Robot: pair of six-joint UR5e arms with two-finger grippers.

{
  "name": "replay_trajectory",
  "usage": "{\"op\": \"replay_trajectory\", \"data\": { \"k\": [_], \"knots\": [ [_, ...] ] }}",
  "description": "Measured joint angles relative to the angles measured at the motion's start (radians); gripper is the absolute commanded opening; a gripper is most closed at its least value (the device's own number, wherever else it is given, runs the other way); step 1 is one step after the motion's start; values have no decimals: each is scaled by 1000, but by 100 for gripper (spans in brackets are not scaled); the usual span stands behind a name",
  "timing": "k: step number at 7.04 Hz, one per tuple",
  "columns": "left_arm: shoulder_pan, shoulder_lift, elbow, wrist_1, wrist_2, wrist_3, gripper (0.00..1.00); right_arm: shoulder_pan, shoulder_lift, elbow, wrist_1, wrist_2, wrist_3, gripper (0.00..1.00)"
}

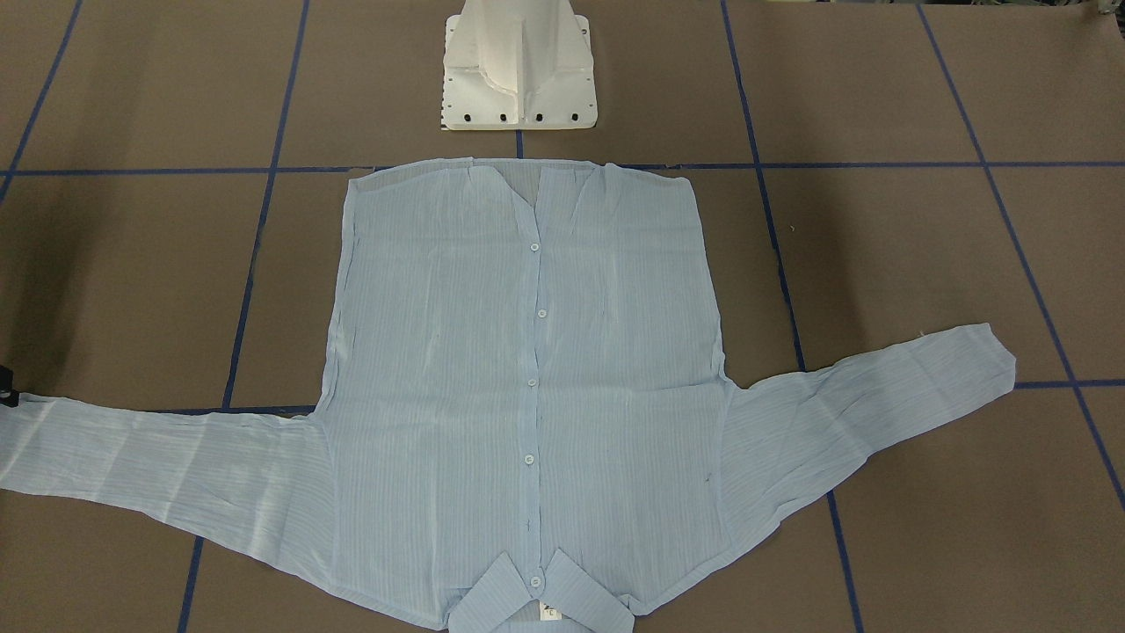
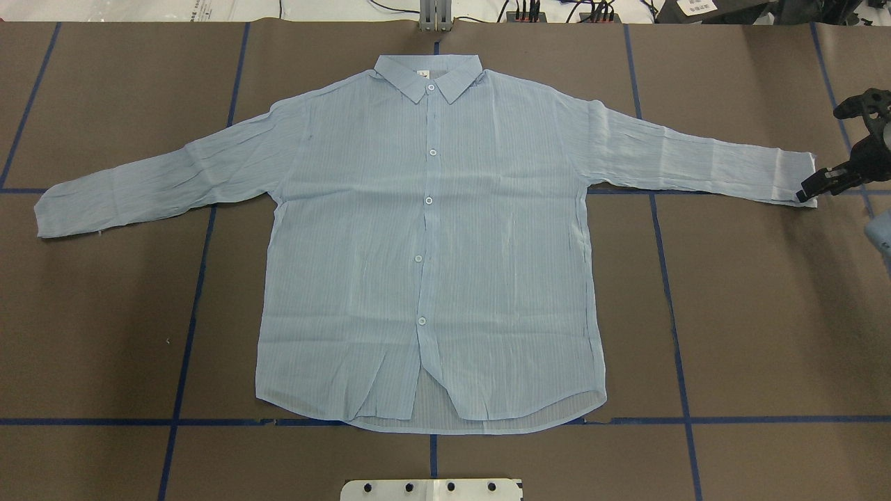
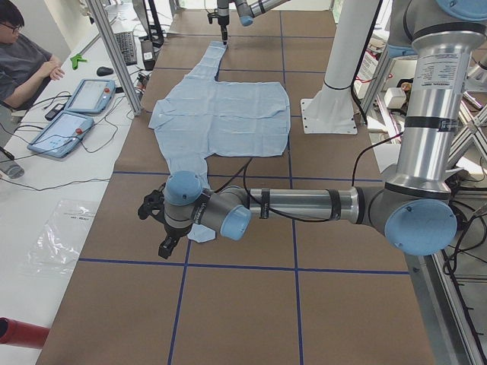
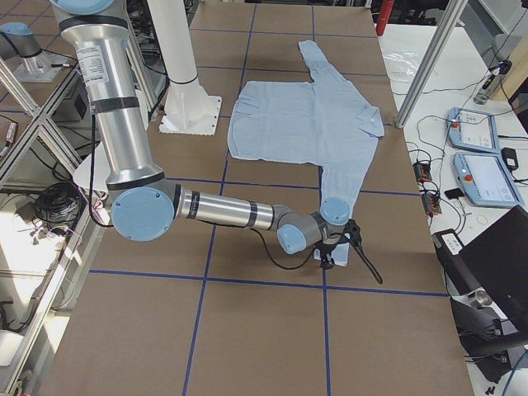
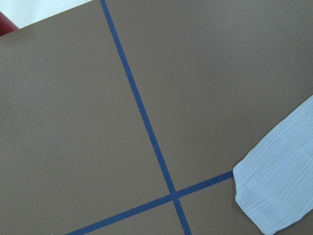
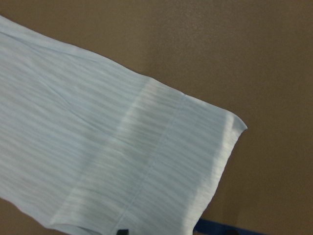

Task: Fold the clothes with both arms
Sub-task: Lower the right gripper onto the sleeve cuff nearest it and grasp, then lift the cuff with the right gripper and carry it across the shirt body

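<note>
The pale-blue shirt (image 2: 428,236) lies flat and buttoned on the brown table, with its collar (image 2: 428,76) on the far side from the base and both sleeves spread out. My right gripper (image 2: 832,153) stands open at the right sleeve's cuff (image 2: 793,177). One fingertip (image 6: 122,231) shows over that cuff (image 6: 186,161), which lies flat. My left gripper (image 3: 156,226) shows only in the exterior left view, just past the left sleeve's cuff (image 3: 202,233). I cannot tell whether it is open or shut. The left wrist view shows that cuff (image 5: 276,193) and no fingers.
The white pedestal base (image 1: 518,70) stands by the shirt's hem. Blue tape lines (image 2: 668,292) grid the brown table. A person (image 3: 23,65) sits at a side bench with two teach pendants (image 3: 76,114). A red object (image 3: 19,333) lies beyond the table's left end.
</note>
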Motion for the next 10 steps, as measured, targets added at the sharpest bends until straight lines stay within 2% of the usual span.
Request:
{"op": "replay_trajectory", "data": {
  "k": [2, 3, 5, 6, 10],
  "knots": [
    [0, 0, -1, 0, 0, 0, 100, -2, 2, -5, -4, -1, 0, 66],
    [0, 0, -2, 0, 0, 0, 100, -5, 5, -9, -9, -1, 0, 52],
    [0, 0, -2, 0, 0, -1, 100, -8, 10, -13, -13, -1, 0, 14],
    [0, -2, -2, 0, 1, 0, 100, -9, 11, -13, -13, -1, -1, 0],
    [0, -6, 1, 2, 4, -1, 100, 12, 23, 41, -11, 25, 5, 0]
  ]
}}
